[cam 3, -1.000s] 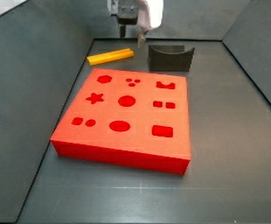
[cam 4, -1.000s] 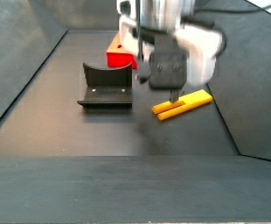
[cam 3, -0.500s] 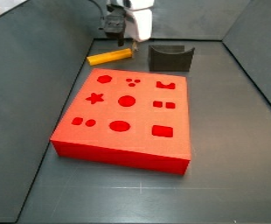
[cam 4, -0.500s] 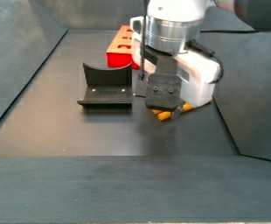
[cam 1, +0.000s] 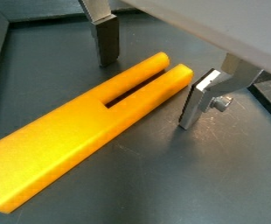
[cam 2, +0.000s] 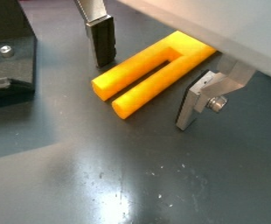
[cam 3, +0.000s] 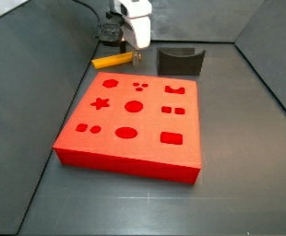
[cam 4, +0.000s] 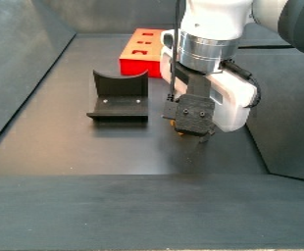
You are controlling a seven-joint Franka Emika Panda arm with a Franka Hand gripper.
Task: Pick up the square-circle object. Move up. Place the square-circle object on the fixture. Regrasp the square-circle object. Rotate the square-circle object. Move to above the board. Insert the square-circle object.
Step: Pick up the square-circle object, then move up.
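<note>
The square-circle object [cam 1: 91, 122] is a yellow bar lying flat on the dark floor, its forked, slotted end [cam 2: 149, 74] pointing toward the fixture side. My gripper [cam 1: 149, 92] is open and low over that forked end, one finger [cam 1: 107, 39] on each side of it with a gap to the bar. In a side view the gripper [cam 3: 125, 53] sits on the bar [cam 3: 107, 62] by the red board's [cam 3: 133, 124] far corner. From the opposite side the gripper [cam 4: 190, 124] hides nearly all of the bar. The fixture [cam 3: 179, 61] stands beside it with nothing on it.
The fixture [cam 4: 120, 96] lies between the gripper and the tray's sloped wall [cam 4: 24, 88]. The red board [cam 4: 141, 49] shows behind the arm. A second sloped wall [cam 3: 59, 64] rises close to the bar. The fixture's edge [cam 2: 7, 66] shows in a wrist view.
The gripper has come down over the yellow bar, so its open fingers now straddle the bar's forked end. The bar has not moved.
</note>
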